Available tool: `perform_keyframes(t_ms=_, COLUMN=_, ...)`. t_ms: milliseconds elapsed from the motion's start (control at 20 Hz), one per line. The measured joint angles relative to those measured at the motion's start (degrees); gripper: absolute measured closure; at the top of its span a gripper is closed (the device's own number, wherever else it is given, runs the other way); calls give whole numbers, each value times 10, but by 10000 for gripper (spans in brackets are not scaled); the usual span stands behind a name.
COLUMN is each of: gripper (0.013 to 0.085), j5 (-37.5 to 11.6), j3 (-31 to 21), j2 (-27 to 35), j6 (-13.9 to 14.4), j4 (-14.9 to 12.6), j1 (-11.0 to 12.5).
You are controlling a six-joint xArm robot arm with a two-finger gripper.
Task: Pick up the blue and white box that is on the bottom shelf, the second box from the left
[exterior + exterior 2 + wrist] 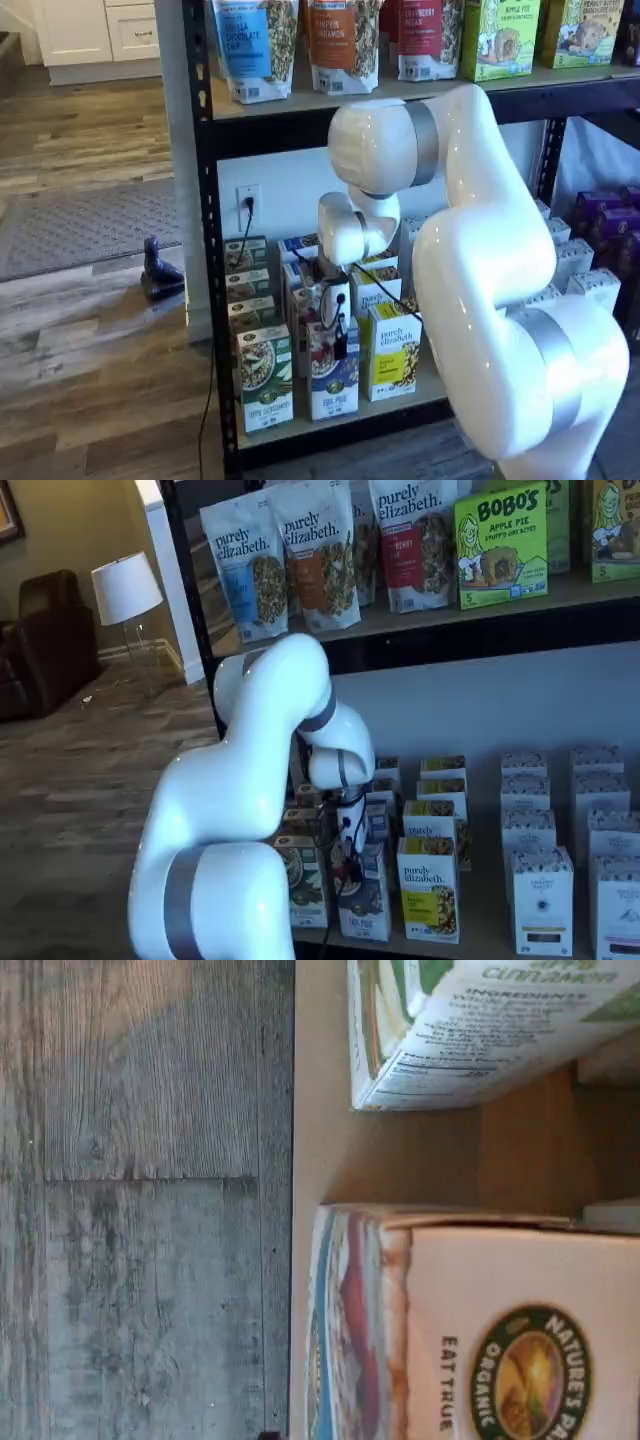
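The tool is lowered at the front of the bottom shelf around the blue and white box; its black fingers show only as a dark shape against the cartons, so the pictures alone do not reveal a gap, but its jaws stand spread wide and nothing is held between them. In both shelf views the blue and white box stands upright on the shelf deck at the front of its row, between the green-and-white carton and the yellow carton, so the approach looks largely done while the closing of the fingers and the lift are left. The wrist view looks down on the box top, where "NATURE'S", "ORGANIC" and "EAT TRUE" can be read, and on the neighbouring carton's side panel, printed with "INGREDIENTS" and a nutrition table. The yellow carton reads "purely elizabeth". On the higher deck stand granola bags marked "purely elizabeth." and a green box lettered "BOBO'S APPLE PIE". The small print on the blue box's base label is too blurred to read.
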State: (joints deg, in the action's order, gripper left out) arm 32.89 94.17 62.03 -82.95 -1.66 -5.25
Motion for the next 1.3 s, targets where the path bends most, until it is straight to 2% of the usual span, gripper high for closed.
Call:
perform_keyframes(t_ms=100, gripper=210, j5=-2, j3=-1, j2=0, j6=-1, j4=2, j1=-1)
perform_keyframes(t_ms=150, gripper=210, j5=-4, j3=-2, j2=0, j6=-3, j4=4, j1=-1)
perform_keyframes(t_ms=250, gripper=290, j5=-6, j3=-3, j2=0, j6=-6, j4=8, j1=-1)
perform_keyframes(t_ms=300, gripper=290, j5=-8, j3=-4, j2=-1, j6=-7, j4=9, j1=-1)
perform_keyframes(t_ms=350, gripper=330, j5=-8, j3=-4, j2=-1, j6=-7, j4=10, j1=-1)
perform_keyframes(t_ms=650, gripper=330, j5=-7, j3=-5, j2=-1, j6=0, j4=2, j1=-1)
perform_keyframes(t_ms=950, gripper=330, j5=-9, j3=-10, j2=-3, j6=-3, j4=5, j1=-1)
perform_keyframes(t_ms=1000, gripper=370, j5=-9, j3=-11, j2=-4, j6=-4, j4=7, j1=-1)
perform_keyframes(t_ms=1050, gripper=370, j5=-8, j3=-11, j2=-5, j6=-5, j4=7, j1=-1)
perform_keyframes(t_ms=1150, gripper=450, j5=-9, j3=-14, j2=-6, j6=-6, j4=8, j1=-1)
perform_keyframes(t_ms=1300, gripper=490, j5=-12, j3=-22, j2=-11, j6=-4, j4=7, j1=-2)
